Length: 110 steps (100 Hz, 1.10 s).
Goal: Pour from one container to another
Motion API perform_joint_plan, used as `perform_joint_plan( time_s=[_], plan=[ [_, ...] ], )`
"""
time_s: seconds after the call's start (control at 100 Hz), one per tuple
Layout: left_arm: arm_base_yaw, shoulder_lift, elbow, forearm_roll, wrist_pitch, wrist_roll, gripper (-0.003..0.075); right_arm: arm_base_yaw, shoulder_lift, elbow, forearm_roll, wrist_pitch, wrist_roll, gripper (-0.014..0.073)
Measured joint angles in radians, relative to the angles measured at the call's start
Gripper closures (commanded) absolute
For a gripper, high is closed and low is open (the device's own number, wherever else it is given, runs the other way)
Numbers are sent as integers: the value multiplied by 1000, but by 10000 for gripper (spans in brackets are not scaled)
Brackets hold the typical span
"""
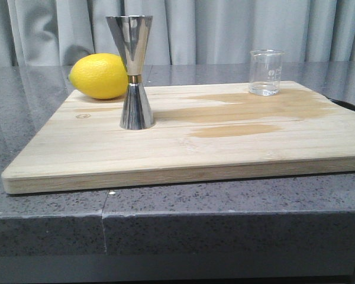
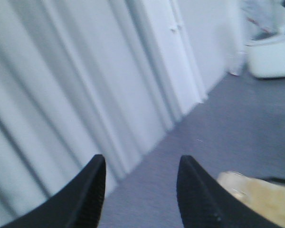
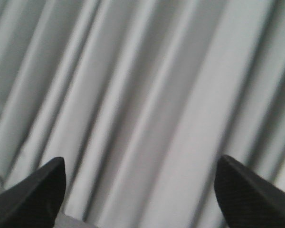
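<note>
Glass beaker cup: upright, far right of cutting board, printed marks faint.
Steel jigger: upright, left-centre, partly hiding lemon.
Left gripper: spread, empty; view blurred.
Right gripper: spread wide, facing curtain.

Neither arm shows in the front view. In the left wrist view the left gripper has its two black fingers parted with a plain gap between them, nothing held, raised and aimed outward rather than down. The right gripper has its fingers spread much wider, also holding nothing, and it too is lifted and points level.
</note>
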Motion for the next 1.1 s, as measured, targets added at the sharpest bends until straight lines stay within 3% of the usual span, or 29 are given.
perform_joint_plan(
  time_s=[0.19, 0.5, 0.59, 0.77, 0.98, 1.1],
  plan=[
    [94, -154, 31, 55, -315, -113, 428, -5, -97, -8, 14, 227, 0, 24],
    [115, -512, 388, 94, -452, -151, 428, -5, -366, 18, 22, 325, 0, 29],
    [115, -606, 532, 69, -501, -152, 428, -5, -445, 85, 23, 342, 0, 88],
    [112, -772, 779, 5, -575, -153, 428, -5, -618, 291, 73, 364, 0, 302],
    [24, -858, 1003, -5, -593, -155, 433, -5, -812, 542, 122, 425, 0, 362],
    [-42, -863, 1103, -10, -597, -155, 543, -5, -884, 647, 130, 436, 0, 424]
  ],
)
